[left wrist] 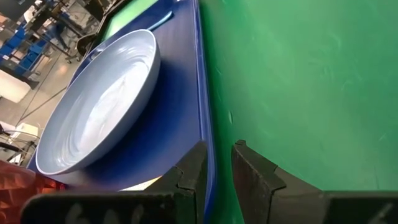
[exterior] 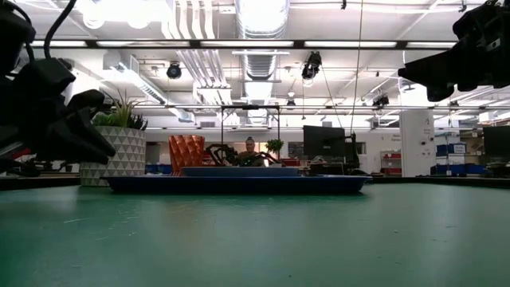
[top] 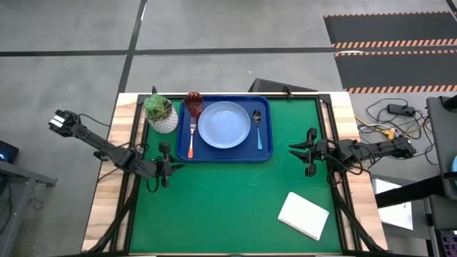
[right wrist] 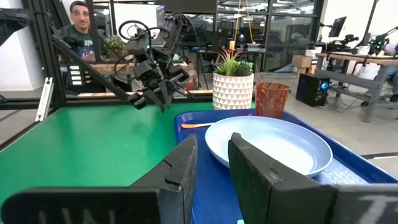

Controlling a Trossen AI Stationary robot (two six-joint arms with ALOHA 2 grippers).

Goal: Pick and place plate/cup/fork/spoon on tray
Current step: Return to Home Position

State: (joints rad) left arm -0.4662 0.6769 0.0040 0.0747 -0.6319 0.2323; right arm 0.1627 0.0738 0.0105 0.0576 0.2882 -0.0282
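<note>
- your tray [top: 225, 152] sits on the green mat [top: 235, 200] at the bench's far edge, a little toward the left side, and it's fully loaded.
- the plate [top: 224, 124] lies in the middle of the tray, pale blue and flat.
- the cup [top: 193, 104] stands in the tray's far left corner, just beside the plate.
- the fork [top: 191, 140] lies along the tray's left rim, handle toward the near edge; the spoon [top: 258, 127] lies along the right rim, on the plate's other side.
- your left pincer [top: 166, 173] hovers off the tray's near left corner, holding nothing, fingers a narrow gap apart.
- your right pincer [top: 309, 150] hangs just off the tray's right side, also holding nothing, jaws slightly parted.
- a potted plant [top: 161, 113] stands on the bench just left of the tray, next to the cup.
- a white notepad [top: 303, 215] rests near the bench's near right corner, well apart from everything.
</note>
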